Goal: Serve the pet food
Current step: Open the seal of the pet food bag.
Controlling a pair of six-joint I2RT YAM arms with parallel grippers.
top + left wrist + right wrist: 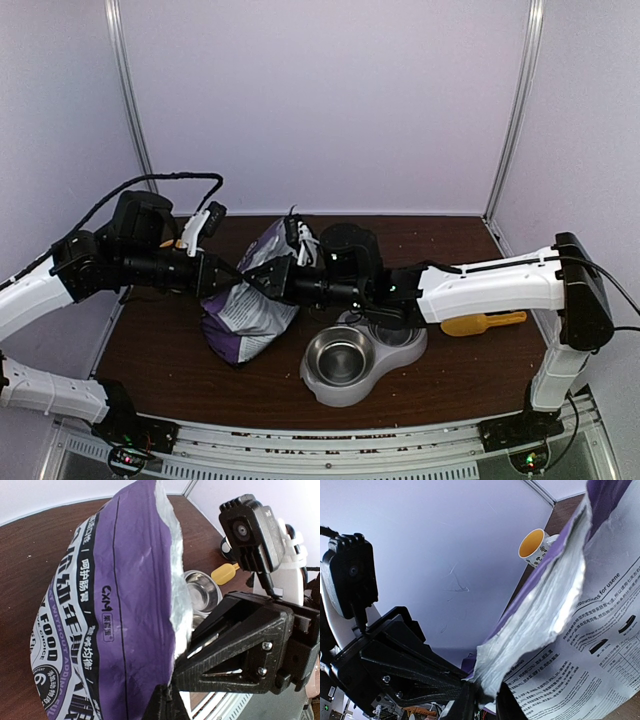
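Lab test cell — plain wall panels (320,100), metal frame posts (517,100), brown table (200,370).

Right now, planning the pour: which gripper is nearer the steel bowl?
Right. The right gripper pinches the bag from the side facing the bowl; the left gripper pinches it from the far side.

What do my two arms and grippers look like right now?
The left arm and right arm have white links and black joints. The left gripper and right gripper are black, angular, with triangular frames. A black cable loops above the left arm; each wrist carries a black camera.
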